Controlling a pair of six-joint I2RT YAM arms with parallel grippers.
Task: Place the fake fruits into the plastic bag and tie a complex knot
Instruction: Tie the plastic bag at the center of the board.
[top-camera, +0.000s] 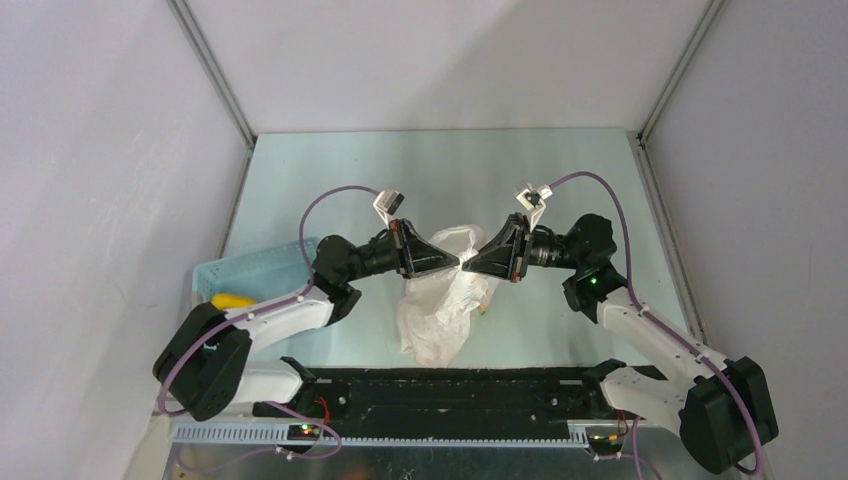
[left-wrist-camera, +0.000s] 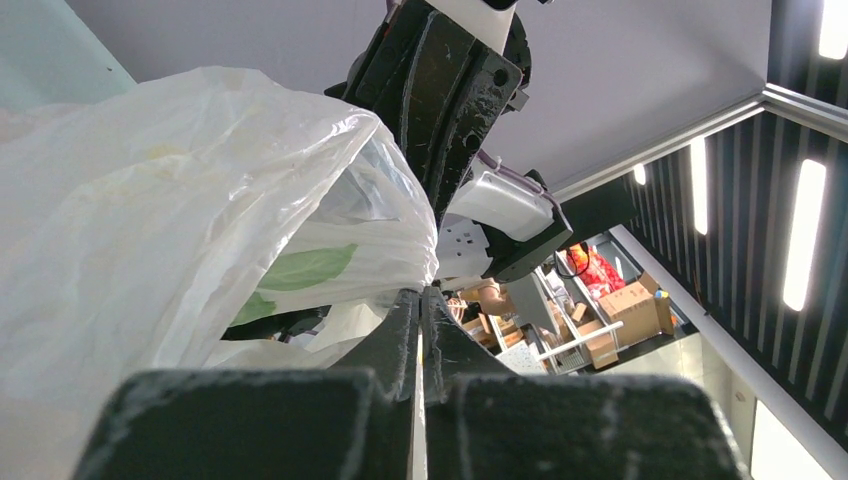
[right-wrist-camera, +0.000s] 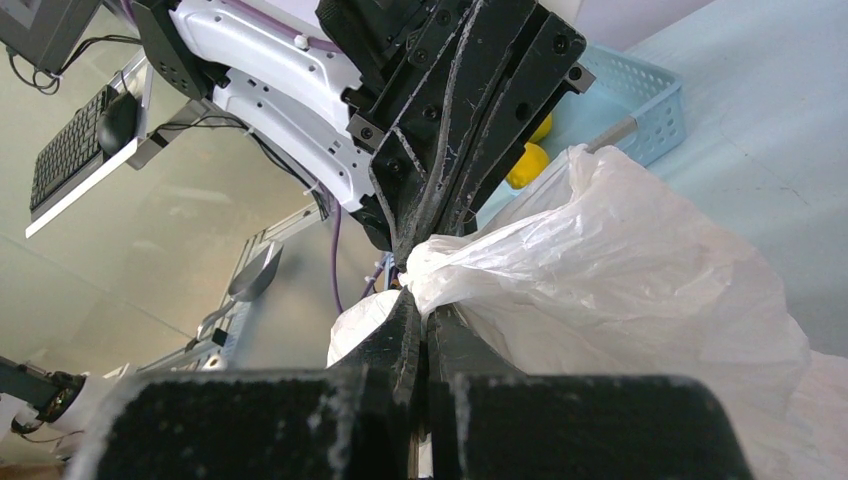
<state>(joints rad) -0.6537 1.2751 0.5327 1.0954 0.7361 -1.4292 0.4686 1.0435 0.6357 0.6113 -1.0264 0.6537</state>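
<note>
Both grippers meet tip to tip over the middle of the pale green table (top-camera: 420, 170), which is boxed in by plain grey walls (top-camera: 90, 150). The left gripper (top-camera: 457, 263) and right gripper (top-camera: 471, 265) are each clamped tight on the top of the plastic bag (top-camera: 438, 312), which spreads crumpled below them. The two arms reach inward from either side, forearms near level. At the left, a blue basket (top-camera: 255, 268) holds two yellow fruits (top-camera: 232, 300).

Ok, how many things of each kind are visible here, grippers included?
Plastic bag: 1
Blue basket: 1
Yellow fruit, in the basket: 2
Grippers: 2, the left gripper and the right gripper
Total: 6
What the bag holds cannot be counted.
</note>
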